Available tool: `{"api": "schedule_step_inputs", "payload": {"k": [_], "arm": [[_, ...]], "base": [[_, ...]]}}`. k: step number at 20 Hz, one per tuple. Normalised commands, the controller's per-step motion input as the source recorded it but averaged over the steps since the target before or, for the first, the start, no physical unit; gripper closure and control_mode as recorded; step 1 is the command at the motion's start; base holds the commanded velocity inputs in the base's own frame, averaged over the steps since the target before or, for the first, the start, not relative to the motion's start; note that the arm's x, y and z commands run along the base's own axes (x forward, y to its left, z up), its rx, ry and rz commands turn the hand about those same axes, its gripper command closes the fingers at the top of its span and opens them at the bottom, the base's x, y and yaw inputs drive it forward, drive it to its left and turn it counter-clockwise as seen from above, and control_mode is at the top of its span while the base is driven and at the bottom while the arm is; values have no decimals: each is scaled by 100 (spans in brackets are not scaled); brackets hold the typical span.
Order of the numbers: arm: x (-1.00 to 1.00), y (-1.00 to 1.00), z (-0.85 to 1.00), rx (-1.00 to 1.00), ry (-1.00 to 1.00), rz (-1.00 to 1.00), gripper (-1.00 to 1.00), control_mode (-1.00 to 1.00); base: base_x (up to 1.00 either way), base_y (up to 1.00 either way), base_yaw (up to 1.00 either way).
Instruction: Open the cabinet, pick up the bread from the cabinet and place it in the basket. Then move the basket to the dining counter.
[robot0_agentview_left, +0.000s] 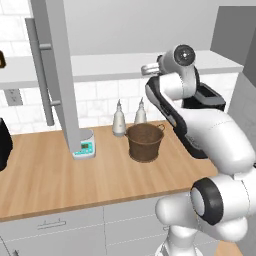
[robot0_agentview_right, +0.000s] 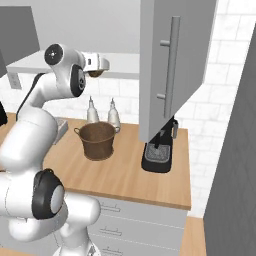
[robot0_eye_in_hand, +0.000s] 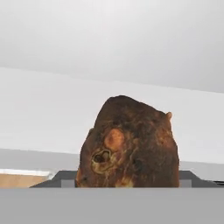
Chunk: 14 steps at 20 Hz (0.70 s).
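Cabinet (robot0_agentview_right: 172, 65) doors open. Fingers (robot0_agentview_right: 96, 73) at shelf (robot0_agentview_left: 115, 65), around bread (robot0_eye_in_hand: 129, 144); grasp cannot be confirmed. Basket (robot0_agentview_left: 145, 142) upright on counter (robot0_agentview_left: 45, 175) below.

You have a wood worktop (robot0_agentview_left: 45, 175) carrying the brown basket (robot0_agentview_left: 145, 142), two pale bottles (robot0_agentview_left: 119, 120) just behind it, a scale (robot0_agentview_left: 84, 148) to its left, and a black coffee machine (robot0_agentview_right: 160, 150) at far right. The bread (robot0_eye_in_hand: 129, 144) is between the gripper fingers, just in front of the pale cabinet shelf (robot0_agentview_left: 110, 65) above.
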Motion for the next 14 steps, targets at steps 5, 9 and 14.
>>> {"api": "schedule_step_inputs", "payload": {"k": [5,9,14], "arm": [[-100,19,-9,0,11,5,100,-100],[-100,14,-81,0,26,2,100,-100],[-22,0,-100,0,35,1,100,-100]], "base": [[0,0,0],[0,0,0],[0,0,0]]}}
